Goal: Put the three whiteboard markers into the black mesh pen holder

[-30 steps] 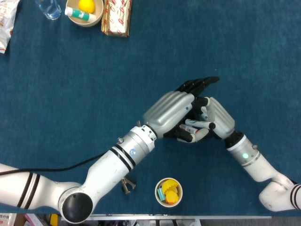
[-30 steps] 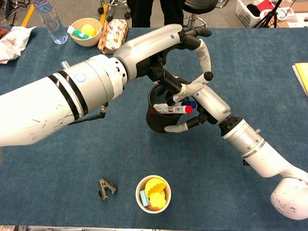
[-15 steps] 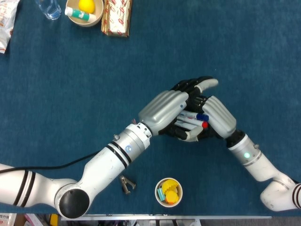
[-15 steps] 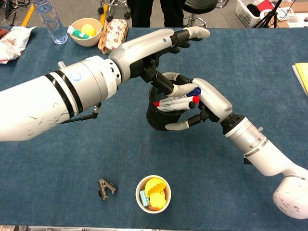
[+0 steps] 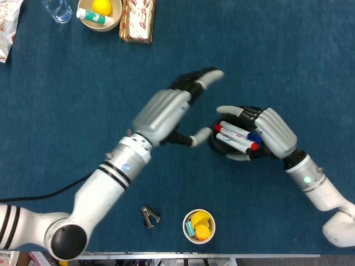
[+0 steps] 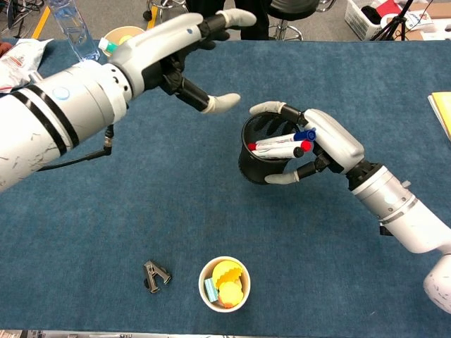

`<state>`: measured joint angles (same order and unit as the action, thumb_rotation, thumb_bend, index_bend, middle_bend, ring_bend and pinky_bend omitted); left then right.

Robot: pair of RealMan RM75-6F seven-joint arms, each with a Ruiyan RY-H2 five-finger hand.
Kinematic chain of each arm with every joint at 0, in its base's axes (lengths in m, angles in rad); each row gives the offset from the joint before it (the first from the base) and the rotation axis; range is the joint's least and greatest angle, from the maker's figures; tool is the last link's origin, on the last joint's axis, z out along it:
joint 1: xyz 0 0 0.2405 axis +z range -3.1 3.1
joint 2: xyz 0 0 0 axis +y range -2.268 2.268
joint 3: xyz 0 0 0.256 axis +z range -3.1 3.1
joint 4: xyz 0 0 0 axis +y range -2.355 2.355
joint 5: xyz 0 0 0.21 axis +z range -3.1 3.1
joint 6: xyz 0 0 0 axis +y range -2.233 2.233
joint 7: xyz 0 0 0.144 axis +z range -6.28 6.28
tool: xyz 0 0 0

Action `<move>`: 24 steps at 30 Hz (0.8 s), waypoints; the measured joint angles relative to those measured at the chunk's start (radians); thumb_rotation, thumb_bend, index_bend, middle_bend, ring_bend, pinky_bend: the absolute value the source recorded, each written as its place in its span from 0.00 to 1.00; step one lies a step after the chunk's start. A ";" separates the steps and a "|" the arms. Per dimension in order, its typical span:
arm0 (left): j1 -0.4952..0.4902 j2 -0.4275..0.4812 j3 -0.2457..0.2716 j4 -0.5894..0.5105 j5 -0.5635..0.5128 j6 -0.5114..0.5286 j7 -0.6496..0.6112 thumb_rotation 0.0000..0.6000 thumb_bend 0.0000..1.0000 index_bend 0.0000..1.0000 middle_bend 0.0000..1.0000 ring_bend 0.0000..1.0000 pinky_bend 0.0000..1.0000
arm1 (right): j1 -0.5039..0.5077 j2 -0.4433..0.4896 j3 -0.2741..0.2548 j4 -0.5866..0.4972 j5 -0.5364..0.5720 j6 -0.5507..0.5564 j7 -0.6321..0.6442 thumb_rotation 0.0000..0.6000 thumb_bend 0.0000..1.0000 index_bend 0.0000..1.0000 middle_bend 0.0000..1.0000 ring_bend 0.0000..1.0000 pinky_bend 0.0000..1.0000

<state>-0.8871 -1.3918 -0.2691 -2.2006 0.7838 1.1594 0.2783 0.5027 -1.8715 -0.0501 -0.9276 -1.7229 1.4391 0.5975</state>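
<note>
My right hand grips the black mesh pen holder, fingers and thumb wrapped around its wall. The whiteboard markers, white bodies with red and blue ends, lie sideways across the holder's mouth under my right hand's fingers. I cannot tell whether any of them reaches down inside. My left hand is open, fingers spread, holding nothing. It hovers to the left of the holder and apart from it.
A paper cup of yellow bits stands near the front edge, with a black clip to its left. A bowl with a lemon, a snack pack and a water bottle stand at the back left.
My left hand let go of a marker at the holder and pulled back to the left, opening. My right hand shifted right with the holder and the markers.
</note>
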 measured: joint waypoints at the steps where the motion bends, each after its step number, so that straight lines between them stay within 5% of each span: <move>1: 0.008 0.007 0.013 -0.003 0.003 0.023 0.023 1.00 0.33 0.04 0.01 0.00 0.02 | -0.004 0.006 -0.002 -0.001 0.003 -0.003 -0.002 1.00 0.02 0.43 0.53 0.44 0.49; 14: 0.077 -0.008 0.129 -0.030 0.062 0.334 0.396 1.00 0.33 0.06 0.02 0.00 0.03 | -0.034 -0.014 -0.020 0.078 0.030 -0.048 0.006 1.00 0.02 0.43 0.53 0.44 0.49; 24: 0.118 -0.004 0.133 -0.019 0.057 0.326 0.412 1.00 0.33 0.06 0.02 0.00 0.03 | -0.058 -0.040 -0.037 0.157 0.033 -0.061 0.035 1.00 0.00 0.40 0.47 0.38 0.49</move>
<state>-0.7688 -1.3958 -0.1356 -2.2195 0.8411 1.4858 0.6902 0.4448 -1.9111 -0.0875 -0.7706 -1.6895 1.3784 0.6328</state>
